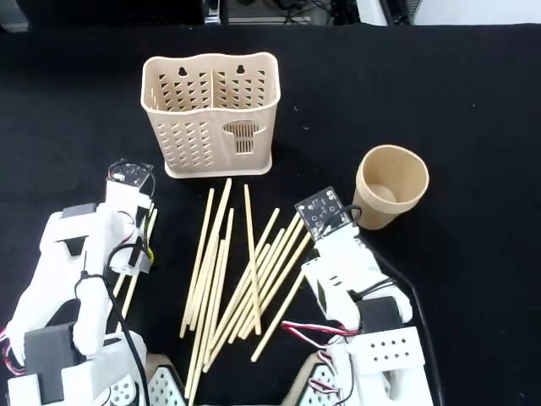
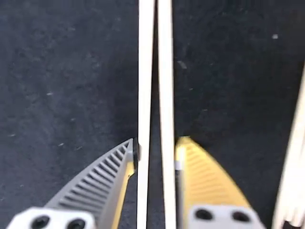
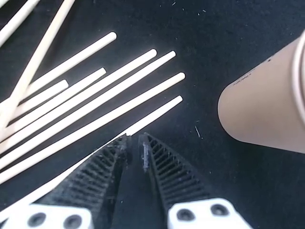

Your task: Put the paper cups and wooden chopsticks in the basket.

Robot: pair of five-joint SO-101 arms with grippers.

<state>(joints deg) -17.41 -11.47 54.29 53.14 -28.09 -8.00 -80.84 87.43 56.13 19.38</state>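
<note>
My left tool is closing around two chopsticks to carry to the basket; my right tool is closed, empty.

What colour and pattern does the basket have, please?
Beige basket, its walls perforated with rows of small slots; clearest in the high view.

Items counted on the table: one basket and one paper cup. Wooden chopsticks: one pair of chopsticks lay apart from the rest. The main pile held roughly a dozen, but they overlapped, so no exact count was possible.
</note>
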